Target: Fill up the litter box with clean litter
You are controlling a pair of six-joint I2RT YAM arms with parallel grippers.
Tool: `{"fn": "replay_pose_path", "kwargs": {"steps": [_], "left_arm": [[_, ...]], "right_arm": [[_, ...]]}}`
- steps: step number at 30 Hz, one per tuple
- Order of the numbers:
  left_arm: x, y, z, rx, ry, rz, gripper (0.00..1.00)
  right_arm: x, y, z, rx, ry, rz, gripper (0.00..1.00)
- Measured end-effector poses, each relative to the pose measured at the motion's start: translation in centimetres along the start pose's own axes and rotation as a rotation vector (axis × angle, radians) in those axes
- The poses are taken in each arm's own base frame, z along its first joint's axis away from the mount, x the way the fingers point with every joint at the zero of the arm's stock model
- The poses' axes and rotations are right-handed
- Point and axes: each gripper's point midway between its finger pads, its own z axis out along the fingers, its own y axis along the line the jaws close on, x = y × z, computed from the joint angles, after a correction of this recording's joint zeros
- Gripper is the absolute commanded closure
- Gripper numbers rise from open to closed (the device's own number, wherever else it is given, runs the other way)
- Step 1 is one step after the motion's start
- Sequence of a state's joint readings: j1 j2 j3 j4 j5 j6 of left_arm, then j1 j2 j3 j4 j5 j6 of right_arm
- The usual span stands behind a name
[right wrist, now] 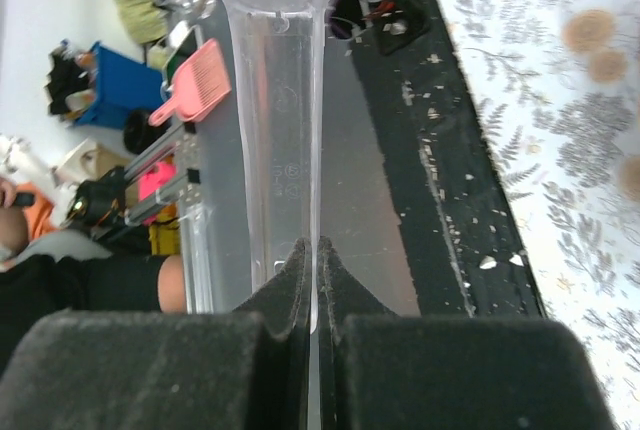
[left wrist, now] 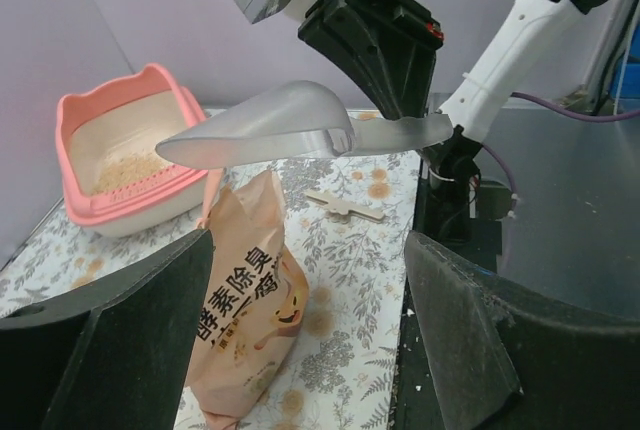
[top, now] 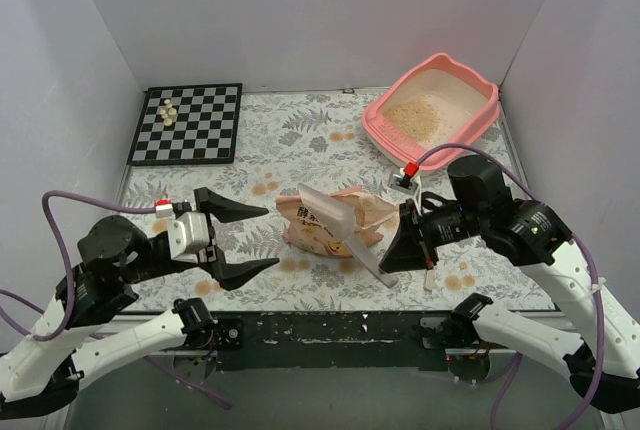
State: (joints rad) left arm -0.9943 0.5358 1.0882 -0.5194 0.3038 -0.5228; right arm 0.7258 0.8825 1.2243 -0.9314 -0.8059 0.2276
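The pink litter box (top: 378, 130) stands at the back right with a thin patch of beige clean litter (top: 422, 114) on its pale floor; it also shows in the left wrist view (left wrist: 75, 212). The orange-peach litter bag (top: 312, 233) lies mid-table, also seen in the left wrist view (left wrist: 250, 300). My right gripper (top: 402, 250) is shut on the handle of the clear plastic scoop (top: 335, 218), held above the bag; the handle runs up from the right gripper (right wrist: 318, 275) in the right wrist view. My left gripper (top: 252, 238) is open, just left of the bag.
A black-and-white chessboard (top: 190, 122) with a few pale pieces sits at the back left. A small wooden piece (left wrist: 345, 206) lies on the floral mat right of the bag. White walls close in the sides and back.
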Motion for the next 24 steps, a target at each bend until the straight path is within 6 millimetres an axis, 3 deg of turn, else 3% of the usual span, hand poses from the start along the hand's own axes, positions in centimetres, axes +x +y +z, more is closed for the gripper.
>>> {"fn": "replay_pose_path", "kwargs": {"steps": [9, 14, 24], "left_arm": [[-0.4, -0.9, -0.6, 0.047, -0.021, 0.039, 0.22], [0.3, -0.6, 0.5, 0.051, 0.011, 0.038, 0.22], [0.7, -0.4, 1.9, 0.073, 0.017, 0.055, 0.23]], "right_arm": [[1.8, 3.8, -0.7, -0.246, 0.006, -0.07, 0.99], [3.0, 3.7, -0.3, -0.308, 0.041, -0.04, 0.99], [3.4, 3.5, 0.3, -0.361, 0.065, -0.02, 0.99]]}}
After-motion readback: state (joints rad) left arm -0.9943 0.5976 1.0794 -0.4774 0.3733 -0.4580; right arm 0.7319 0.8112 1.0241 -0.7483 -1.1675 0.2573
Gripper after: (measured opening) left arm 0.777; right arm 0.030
